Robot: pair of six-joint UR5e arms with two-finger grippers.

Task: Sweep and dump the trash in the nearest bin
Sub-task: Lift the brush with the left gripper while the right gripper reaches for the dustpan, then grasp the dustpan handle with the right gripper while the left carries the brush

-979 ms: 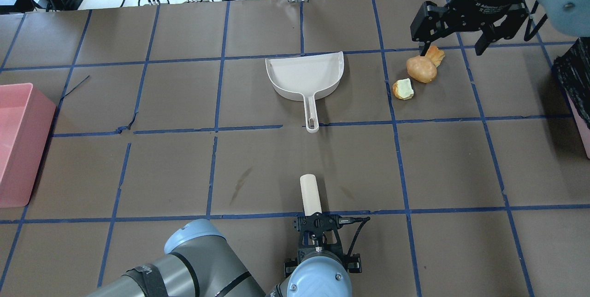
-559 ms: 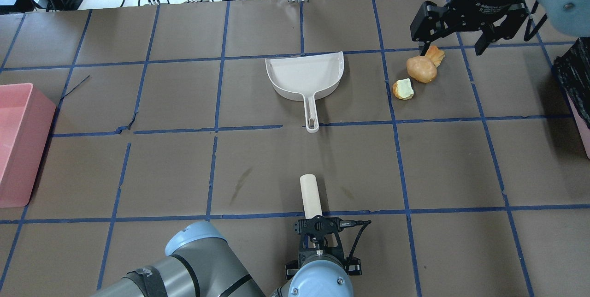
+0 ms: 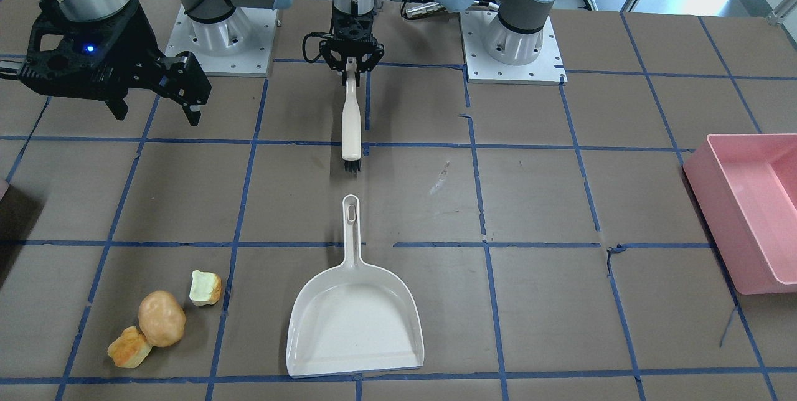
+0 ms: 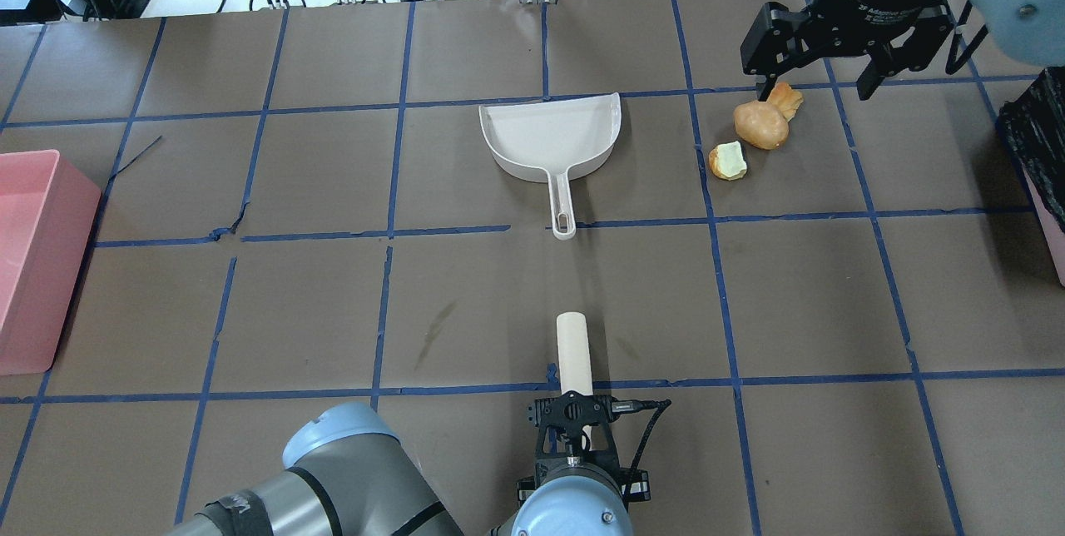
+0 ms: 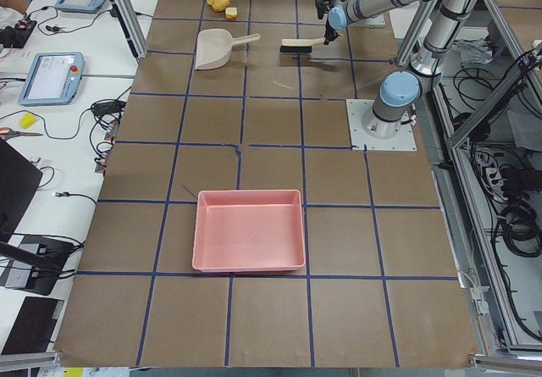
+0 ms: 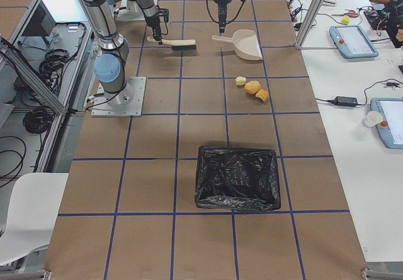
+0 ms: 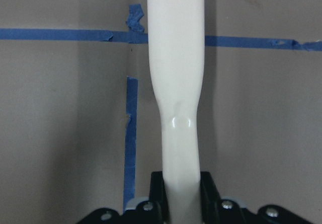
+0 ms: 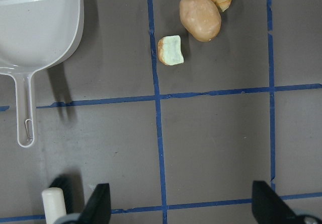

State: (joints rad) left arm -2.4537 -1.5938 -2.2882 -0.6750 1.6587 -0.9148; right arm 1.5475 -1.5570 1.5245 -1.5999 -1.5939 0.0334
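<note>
While the left end effector [image 3: 352,66] clamps the brush [image 3: 350,121] by its handle, the right end effector [image 4: 814,86] hangs spread wide; the trash [image 4: 760,125], three lumps, sits clustered on the worktop [image 4: 316,303] near the dustpan [image 4: 551,136], on its right.

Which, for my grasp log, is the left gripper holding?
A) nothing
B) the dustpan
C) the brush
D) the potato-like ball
C: the left gripper is shut on the white handle of the brush, while the dustpan lies apart, ungripped.

Bright, even light throughout; soft shadows beside the dustpan [image 8: 40,27], a small glare spot on the brush handle [image 7: 176,58].
</note>
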